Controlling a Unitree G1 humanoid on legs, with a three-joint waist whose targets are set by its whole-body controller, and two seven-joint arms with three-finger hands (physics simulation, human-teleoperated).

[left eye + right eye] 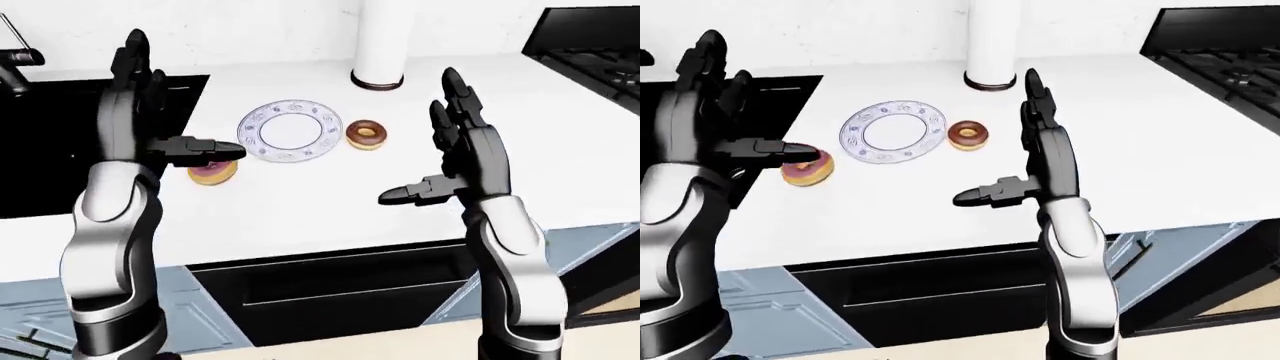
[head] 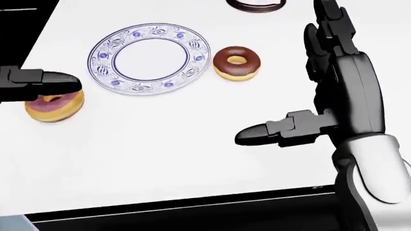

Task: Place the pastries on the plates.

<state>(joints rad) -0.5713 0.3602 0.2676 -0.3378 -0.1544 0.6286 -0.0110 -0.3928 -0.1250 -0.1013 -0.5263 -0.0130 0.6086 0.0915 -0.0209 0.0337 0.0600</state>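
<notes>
White counter (image 2: 160,154) carries plate (image 2: 150,58), two doughnuts (image 2: 236,62), white cylinder (image 1: 378,41).

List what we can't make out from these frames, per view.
- Head view: left hand cut off by the left edge; only one fingertip shows, overlapping the pink donut. Contact cannot be told.
- Left-eye view: the same finger hides part of the pink donut.
- Head view: the white cylinder's dark base is cut by the top edge; its top is out of frame in both eye views.
- Only one plate shows.
</notes>
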